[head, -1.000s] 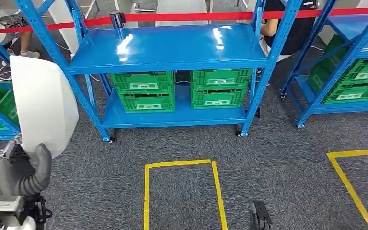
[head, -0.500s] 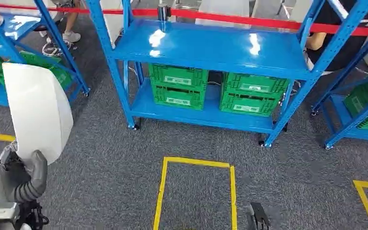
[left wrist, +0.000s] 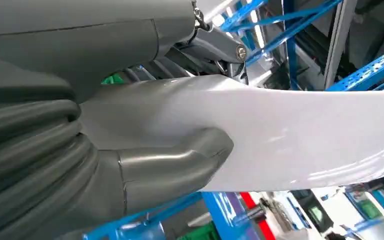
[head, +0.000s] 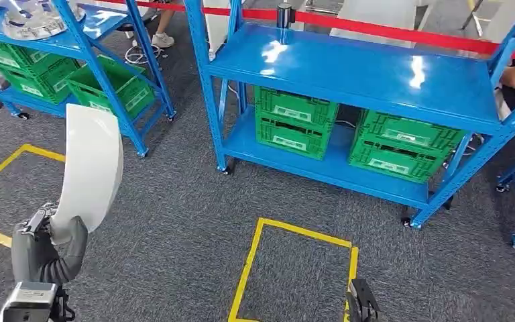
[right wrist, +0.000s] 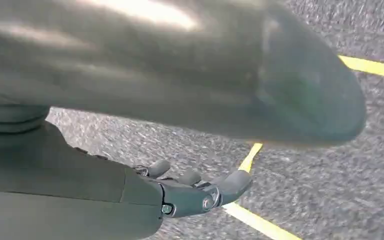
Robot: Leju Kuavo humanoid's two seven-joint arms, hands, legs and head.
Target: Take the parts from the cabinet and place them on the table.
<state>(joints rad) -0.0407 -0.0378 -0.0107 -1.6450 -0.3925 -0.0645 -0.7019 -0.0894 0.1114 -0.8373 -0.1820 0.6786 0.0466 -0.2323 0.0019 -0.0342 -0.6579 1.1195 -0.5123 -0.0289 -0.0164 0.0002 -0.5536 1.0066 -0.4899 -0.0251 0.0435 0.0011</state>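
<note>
Down at the lower left of the head view, the left hand point(head: 47, 245) had hold of the big white glossy curved panel point(head: 92, 168), thumb pressed on one face and the darker fingers behind it, gripping near the bottom edge so the rest stood up tall above the wrist. Up close in the left wrist view the same left hand point(left wrist: 130, 165) clamped that white panel point(left wrist: 290, 145), and the surface was smooth and shiny enough to throw reflections, so my guess was slippery, thin, fairly light but floppy-ish and top-heavy held that low; a grip nearer the middle, or a second hand, would've felt safer. The right hand point(right wrist: 200, 192) hung over the grey speckled carpet point(right wrist: 330, 185) with fingers loosely curled and holding nothing. Ahead stood the blue steel shelving rack point(head: 349, 74) with a slick painted deck and ribbed green plastic crates point(head: 294, 123) underneath, plus yellow tape lines point(head: 255, 261) on the floor.
</note>
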